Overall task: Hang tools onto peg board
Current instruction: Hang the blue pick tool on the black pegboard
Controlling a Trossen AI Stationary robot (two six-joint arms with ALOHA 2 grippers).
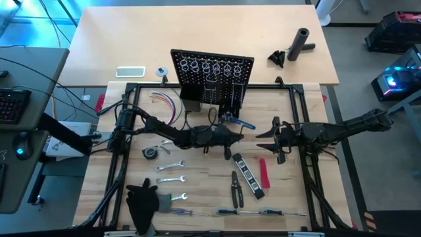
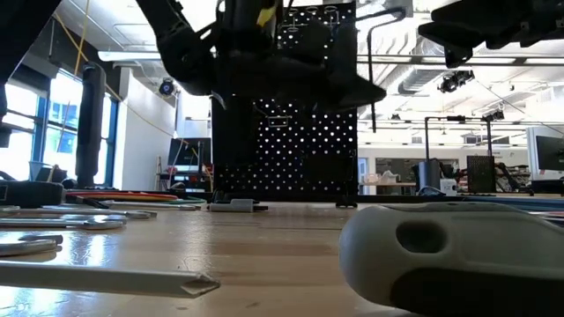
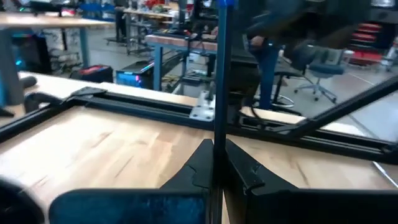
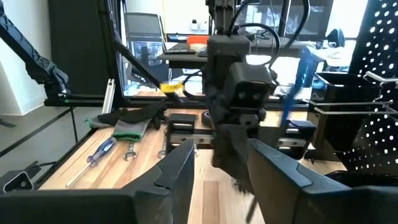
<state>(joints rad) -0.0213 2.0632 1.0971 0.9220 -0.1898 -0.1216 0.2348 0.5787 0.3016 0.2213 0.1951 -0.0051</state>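
Note:
The peg board (image 1: pixel 212 76) stands upright at the far middle of the wooden table. Just in front of it, my left gripper (image 1: pixel 231 136) is shut on a blue-handled tool (image 1: pixel 243 124), pointing level toward the table's right. My right gripper (image 1: pixel 271 135) faces it from the right, open and holding nothing (image 4: pixel 217 155). Other tools lie flat on the near half: a tape measure (image 1: pixel 150 152), wrenches (image 1: pixel 170 172), pliers (image 1: pixel 235 187), a black-yellow level (image 1: pixel 248 174), a red-handled tool (image 1: pixel 264 172) and screwdrivers (image 1: pixel 263 212). My left gripper pinches the tool's thin dark shaft (image 3: pixel 219 134) between its two fingers. The fingers come level from the table's left and lie across the shaft. The tool stands roughly upright, blue handle (image 4: pixel 303 65) uppermost, lifted clear of the table.
A bundle of coloured wires (image 1: pixel 168 102) lies left of the peg board. A black glove-like cloth (image 1: pixel 141 201) sits at the near left. On the far table are a black cylinder (image 1: pixel 301 43) and a white phone-like slab (image 1: pixel 130 72). A black frame (image 1: pixel 299 105) borders the wooden table.

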